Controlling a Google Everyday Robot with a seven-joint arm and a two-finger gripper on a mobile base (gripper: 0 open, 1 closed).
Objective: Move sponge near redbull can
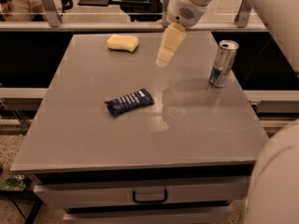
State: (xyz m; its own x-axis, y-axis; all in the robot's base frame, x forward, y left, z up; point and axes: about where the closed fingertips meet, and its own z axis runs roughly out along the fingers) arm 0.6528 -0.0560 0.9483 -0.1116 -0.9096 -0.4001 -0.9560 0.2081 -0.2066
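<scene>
So, the pale yellowish gripper (163, 59) on the bulky white robot arm (189, 6) is seen hanging over the far half of the flat grey table top (201, 125), angled downward with its tip lowest. Honestly, whether it's open or closed can't be told from this angle. It's held clear of everything: no contact is made with the table or with any of the items, and only a faint reflection of it is picked up on the surface underneath. The small pale yellow soft sponge (123, 43) is found lying flat near the far edge of the table, off to the frame-left of the gripper and apart from it. The slim silver and blue Red Bull can (223, 63) is stood upright near the right edge, with its pull-tab top shown, though what's inside can't be made out. So the sponge and the can are well apart, with the gripper placed roughly between them. A flat dark blue snack wrapper (130, 101) is laid slightly askew around the middle of the table, closer to the camera than the other things. Under the table top, a grey drawer (149, 196) with a dark handle is seen pushed shut, so its contents are hidden.
</scene>
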